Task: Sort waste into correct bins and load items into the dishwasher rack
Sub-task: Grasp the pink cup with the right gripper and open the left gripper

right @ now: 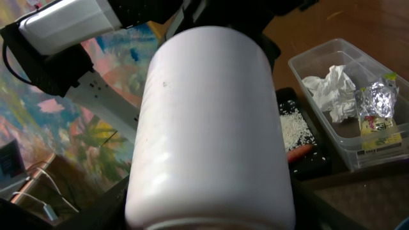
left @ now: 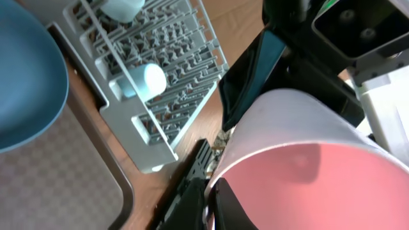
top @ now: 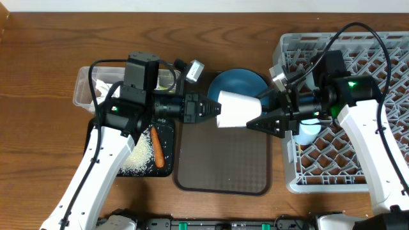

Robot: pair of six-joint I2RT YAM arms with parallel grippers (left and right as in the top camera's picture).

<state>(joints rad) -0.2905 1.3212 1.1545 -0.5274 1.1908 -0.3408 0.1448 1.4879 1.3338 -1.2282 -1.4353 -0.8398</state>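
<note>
Where your two arms meet, the pink cup hangs on its side in the air, clear of every surface.
- Long axis: left to right across the table in the overhead view, roughly level.
- Mouth points at your left arm, base at your right arm. The body narrows toward the right end.
- The outside reads white from above. The left wrist view looks into the mouth and shows the pink inside.

Left gripper: closed narrow, pinching the cup's wall at the rim.

Right gripper: jaws part-way apart and straddling the base end. The cup's wall fills the right wrist view. You cannot tell from any view whether the pads press on the cup or stand just off it.

Below the cup is the far part of the brown serving tray. The dark blue plate lies on it, partly hidden by the cup.

To the right is the dishwasher rack. A light blue cup sits in it by the left wall, near your right gripper.

To the left is the black tray, holding white rice and the carrot. Behind it is the clear tub, holding a white napkin, silver foil and the yellow-green wrapper.
</note>
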